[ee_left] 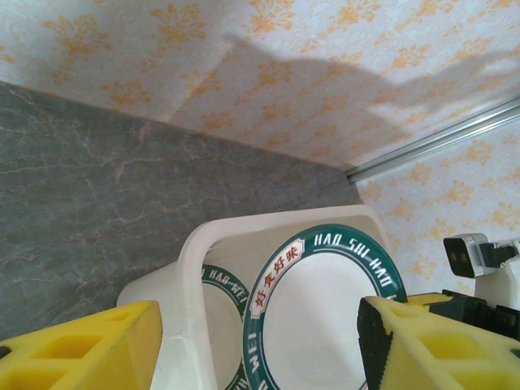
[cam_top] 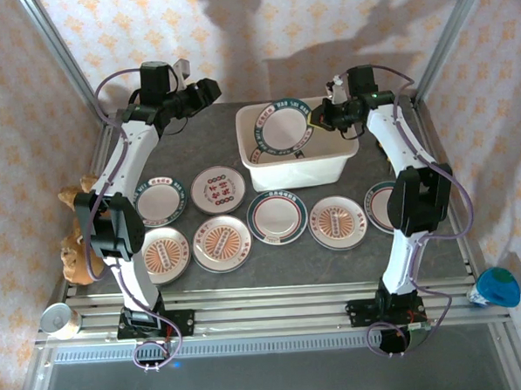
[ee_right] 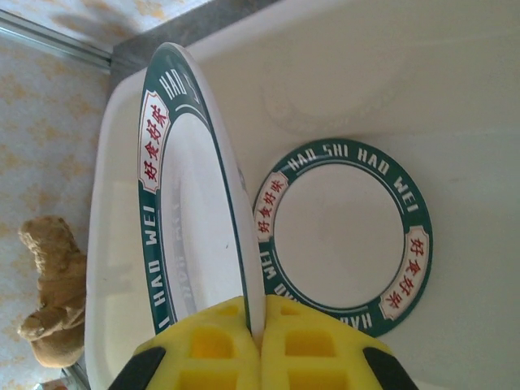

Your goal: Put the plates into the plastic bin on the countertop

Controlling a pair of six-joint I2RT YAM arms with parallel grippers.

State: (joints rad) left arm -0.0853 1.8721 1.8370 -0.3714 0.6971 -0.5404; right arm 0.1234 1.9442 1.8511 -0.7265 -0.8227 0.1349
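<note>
The right gripper (cam_top: 324, 116), its yellow fingers (ee_right: 301, 341) pressed tight on the rim of a white round plate with a dark teal lettered rim (cam_top: 283, 128), holds the dish tilted over the white, slightly translucent rectangular plastic bin (cam_top: 299, 171) in the upper centre of the overhead frame. From the right wrist camera, the pinched plate stands nearly edge-on at left of the frame. A second teal-rimmed plate (ee_right: 345, 227) lies flat on the bin's floor at right.

The left gripper (cam_top: 207, 90), at upper left of the overhead frame, hangs above the dark grey mottled countertop (cam_top: 188, 138). Its fingers are spread wide with nothing between them.

Seven more plates (cam_top: 221, 242), teal-rimmed or orange-centred, sit in two loose rows on the countertop across the middle of the overhead frame, below the bin.
</note>
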